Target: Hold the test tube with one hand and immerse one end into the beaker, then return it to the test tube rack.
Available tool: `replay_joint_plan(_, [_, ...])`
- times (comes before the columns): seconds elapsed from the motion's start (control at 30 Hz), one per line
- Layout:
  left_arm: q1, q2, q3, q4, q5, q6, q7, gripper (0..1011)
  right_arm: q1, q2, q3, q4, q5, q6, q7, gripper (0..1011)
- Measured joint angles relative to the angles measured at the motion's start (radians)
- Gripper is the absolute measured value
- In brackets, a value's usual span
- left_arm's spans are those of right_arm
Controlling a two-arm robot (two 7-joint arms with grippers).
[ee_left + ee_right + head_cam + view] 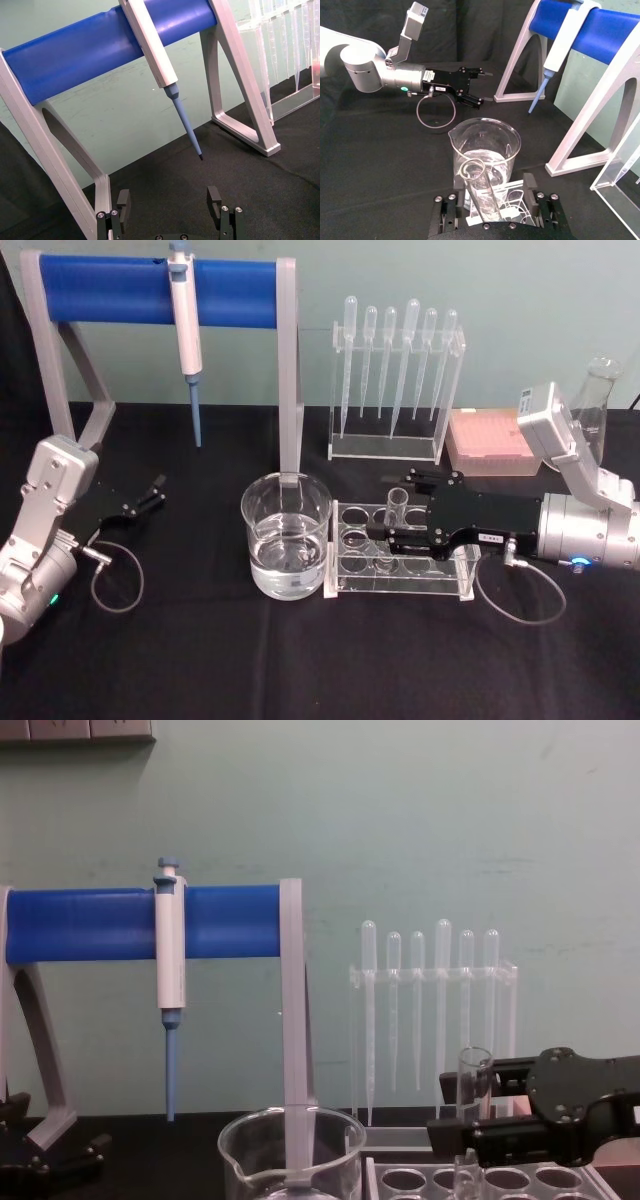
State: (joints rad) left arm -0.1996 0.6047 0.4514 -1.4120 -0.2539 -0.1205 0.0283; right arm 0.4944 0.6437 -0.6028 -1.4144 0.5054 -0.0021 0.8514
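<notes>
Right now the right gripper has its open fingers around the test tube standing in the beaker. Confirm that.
Wrong in one respect: the test tube stands in the clear rack beside the beaker, not in it, as the head view shows. The right gripper does have open fingers around it.

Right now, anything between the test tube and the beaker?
Nothing visible. The test tube stands in the rack between the right hand's open fingers. The beaker sits just off the rack's left end. Only empty rack holes lie between, so the tube would likely need lifting clear first. Left hand is parked far left.
</notes>
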Motion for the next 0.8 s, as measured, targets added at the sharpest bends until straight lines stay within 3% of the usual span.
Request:
replay_joint_plan(0.23, [0.0,0.0,0.0,0.0,0.0,0.0,0.0,1000,-0.001,0.001,0.001,-0.001,0.0,0.001,-0.001,501])
replay_joint_plan(0.47, [0.0,0.0,0.0,0.0,0.0,0.0,0.0,1000,-0.001,0.001,0.001,-0.001,0.0,0.001,-0.001,327])
replay_joint_plan(0.5, [0.0,0.0,0.0,0.0,0.0,0.0,0.0,1000,-0.001,0.001,0.001,-0.002,0.0,0.0,-0.002,263])
replay_joint_plan(0.8, [0.0,0.0,0.0,0.0,0.0,0.0,0.0,1000,-0.002,0.001,0.002,-0.002,0.0,0.0,-0.002,238])
